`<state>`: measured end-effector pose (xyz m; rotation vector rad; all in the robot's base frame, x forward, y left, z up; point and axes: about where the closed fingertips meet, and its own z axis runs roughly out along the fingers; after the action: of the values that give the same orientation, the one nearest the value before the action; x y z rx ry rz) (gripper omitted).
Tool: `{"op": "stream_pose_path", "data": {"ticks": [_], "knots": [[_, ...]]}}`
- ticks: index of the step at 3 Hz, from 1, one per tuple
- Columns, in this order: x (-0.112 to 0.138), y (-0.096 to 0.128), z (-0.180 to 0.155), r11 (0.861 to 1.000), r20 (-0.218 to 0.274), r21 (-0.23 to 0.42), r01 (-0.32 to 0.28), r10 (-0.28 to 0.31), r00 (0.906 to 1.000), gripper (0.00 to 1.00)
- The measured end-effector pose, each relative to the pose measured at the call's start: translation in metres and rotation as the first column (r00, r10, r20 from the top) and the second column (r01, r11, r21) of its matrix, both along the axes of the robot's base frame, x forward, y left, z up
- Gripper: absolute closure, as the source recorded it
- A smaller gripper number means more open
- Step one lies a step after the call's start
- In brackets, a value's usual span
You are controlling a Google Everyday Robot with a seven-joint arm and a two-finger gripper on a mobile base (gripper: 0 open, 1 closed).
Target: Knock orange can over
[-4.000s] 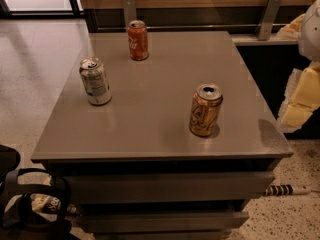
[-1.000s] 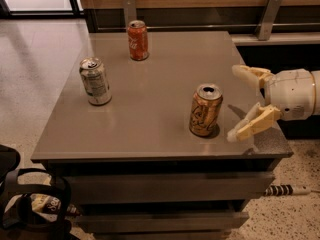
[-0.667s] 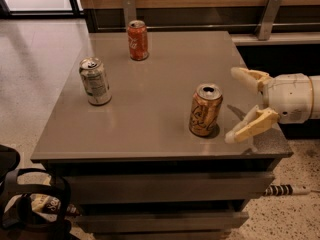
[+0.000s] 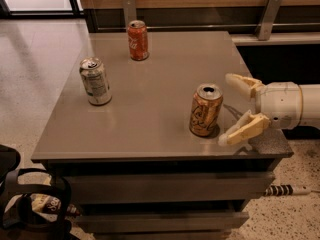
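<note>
A dark bag (image 4: 30, 209) lies on the floor at 7 o'clock of the grey table (image 4: 160, 84). The orange can (image 4: 205, 111) stands upright near the table's front edge, at about 4 o'clock of its middle. At the can's 3 o'clock the gripper (image 4: 226, 109) reaches in over the right edge, fingers spread wide, holding nothing, just beside the can. A silver-white can (image 4: 95, 81) stands at 9 o'clock, and a red-orange can (image 4: 138, 40) at 12 o'clock.
</note>
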<state>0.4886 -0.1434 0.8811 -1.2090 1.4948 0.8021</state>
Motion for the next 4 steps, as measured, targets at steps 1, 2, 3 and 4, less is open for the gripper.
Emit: {"op": "stream_pose_path", "data": {"ticks": [1,2,3,4], "knots": [[0.004,0.001,-0.009,0.999,-0.013,0.037,0.003,-0.003,0.9999,0.00],[0.007,0.003,-0.020,0.997,-0.008,0.072,-0.004,0.005,1.0000,0.24],[0.008,0.008,-0.024,0.996,-0.003,0.083,-0.021,0.021,0.9998,0.57],[0.008,0.011,-0.023,0.996,-0.002,0.083,-0.025,0.026,0.9997,0.86]]}}
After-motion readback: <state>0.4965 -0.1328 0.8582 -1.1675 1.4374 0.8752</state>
